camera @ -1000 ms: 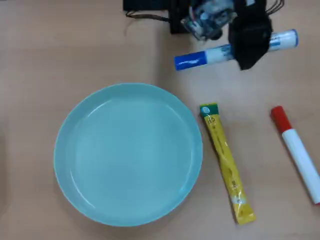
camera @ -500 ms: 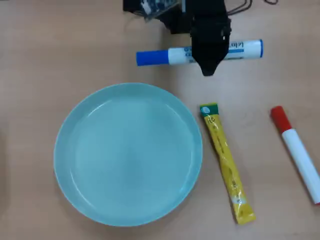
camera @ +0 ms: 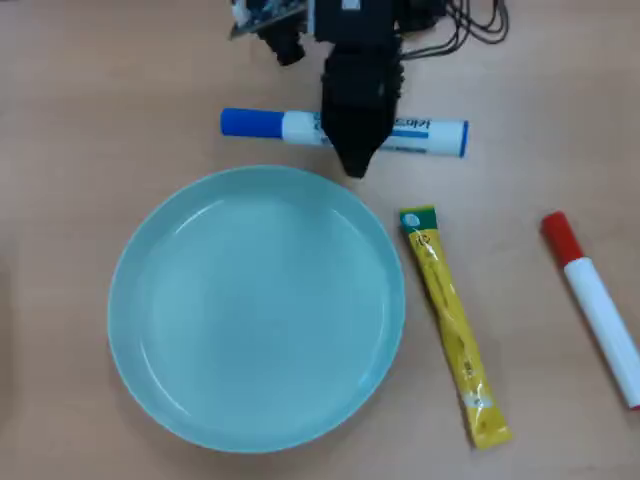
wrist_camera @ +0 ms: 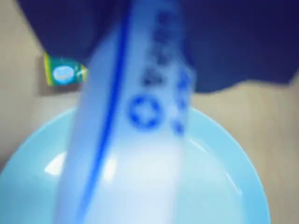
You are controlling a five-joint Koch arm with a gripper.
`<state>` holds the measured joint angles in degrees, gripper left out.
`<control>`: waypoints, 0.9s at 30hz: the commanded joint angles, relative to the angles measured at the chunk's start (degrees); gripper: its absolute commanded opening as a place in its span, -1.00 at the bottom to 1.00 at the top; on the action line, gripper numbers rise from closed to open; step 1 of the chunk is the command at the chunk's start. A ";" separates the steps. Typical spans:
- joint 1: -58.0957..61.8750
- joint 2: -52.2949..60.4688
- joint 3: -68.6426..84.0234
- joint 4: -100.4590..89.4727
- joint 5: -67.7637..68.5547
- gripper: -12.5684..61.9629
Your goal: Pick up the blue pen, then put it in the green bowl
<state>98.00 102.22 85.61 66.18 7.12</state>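
Note:
The blue pen [camera: 250,123] lies level just beyond the far rim of the green bowl [camera: 250,310], blue cap to the left in the overhead view. My black gripper [camera: 355,160] sits over the pen's middle and hides that part, its tip pointing at the bowl's rim. In the wrist view the pen [wrist_camera: 140,116] is very close and blurred, running down the frame between the dark jaws, which press against both its sides. The bowl [wrist_camera: 224,177] fills the lower part of the wrist view. The bowl is empty.
A yellow stick sachet [camera: 455,325] lies right of the bowl; its green end shows in the wrist view [wrist_camera: 63,74]. A red-capped white marker [camera: 595,300] lies at the far right. Black cables [camera: 470,20] trail near the arm's base.

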 commanded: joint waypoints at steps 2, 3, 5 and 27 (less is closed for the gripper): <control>2.72 2.20 -0.26 -9.67 -0.53 -0.87; 3.34 2.20 0.79 -10.99 -0.53 -0.87; 4.48 2.20 2.99 -14.06 -0.44 -0.87; 7.12 -12.92 6.77 -23.12 -0.53 -0.87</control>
<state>104.68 89.38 95.19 48.08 6.94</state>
